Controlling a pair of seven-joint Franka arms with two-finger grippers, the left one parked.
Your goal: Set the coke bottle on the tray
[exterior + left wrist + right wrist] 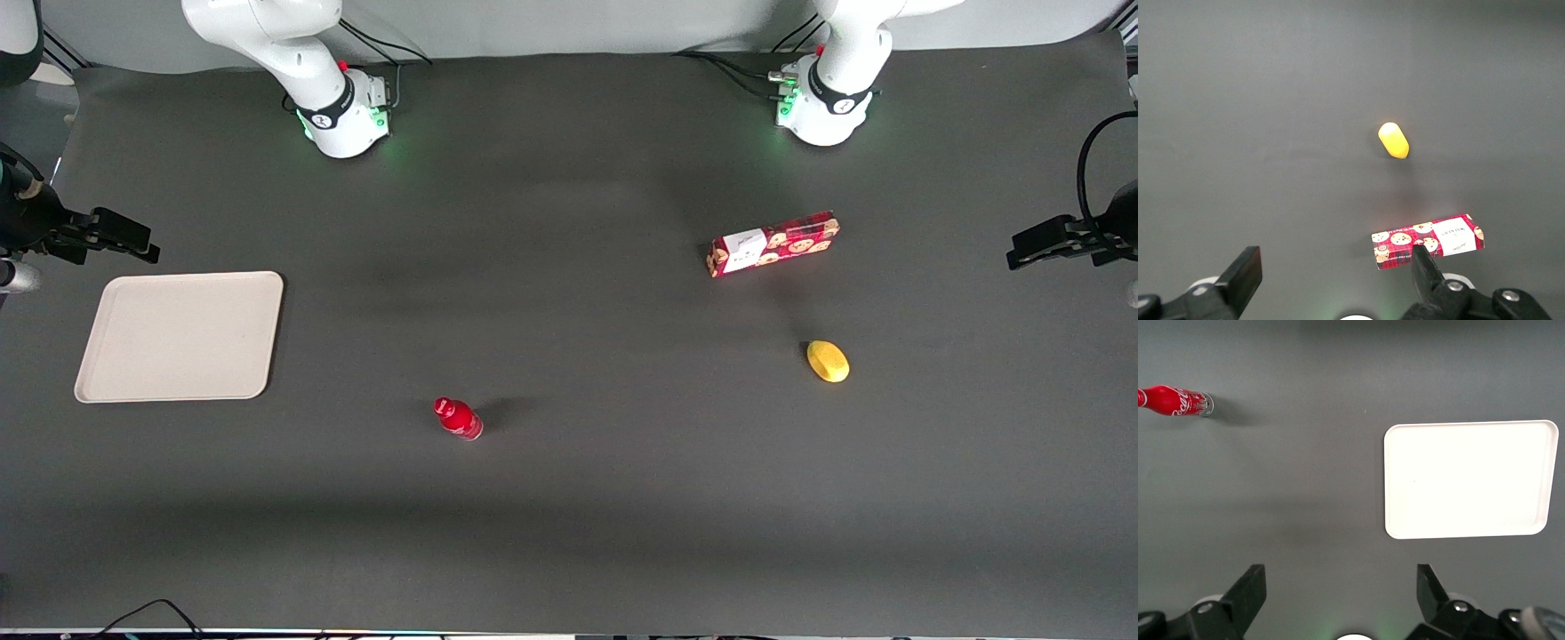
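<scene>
The coke bottle (458, 419), small and red with a red cap and white script, stands on the dark table, nearer to the front camera than the tray and toward the table's middle. It also shows in the right wrist view (1175, 401). The beige tray (178, 336) lies flat and empty toward the working arm's end of the table, and shows in the right wrist view (1468, 480). My right gripper (133, 242) (1338, 577) hangs open and empty above the table, just farther from the front camera than the tray and well away from the bottle.
A red cookie box (773, 244) (1428, 241) lies toward the parked arm's end of the table. A yellow lemon-like object (828, 361) (1393, 140) lies nearer to the front camera than the box.
</scene>
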